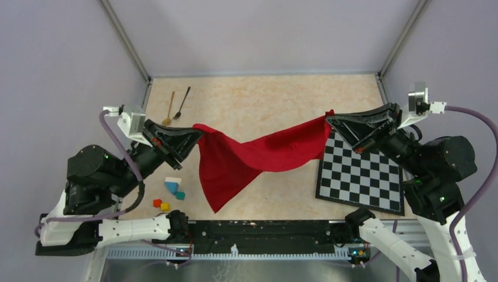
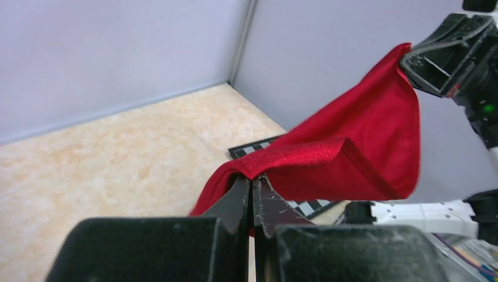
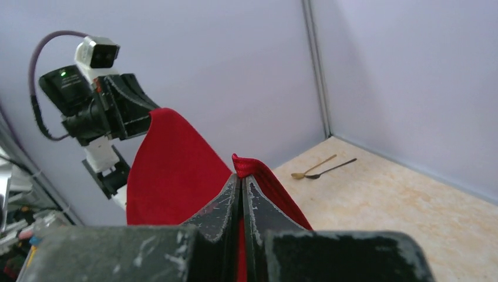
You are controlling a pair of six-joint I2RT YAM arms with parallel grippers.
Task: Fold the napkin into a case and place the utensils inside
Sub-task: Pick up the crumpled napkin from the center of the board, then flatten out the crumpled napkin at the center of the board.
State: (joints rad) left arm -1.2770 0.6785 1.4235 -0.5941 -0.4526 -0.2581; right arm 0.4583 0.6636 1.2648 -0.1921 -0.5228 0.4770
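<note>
The red napkin hangs in the air between my two grippers, sagging in the middle, one corner drooping toward the near edge. My left gripper is shut on its left corner; in the left wrist view the cloth drapes over the closed tips. My right gripper is shut on the opposite corner; in the right wrist view red cloth is pinched between the jaws. The gold spoon and the black fork lie side by side at the far left, also in the right wrist view.
The black-and-white chequered mat lies at the right under the right arm. Several small coloured blocks sit near the front left. Grey walls enclose the table on three sides.
</note>
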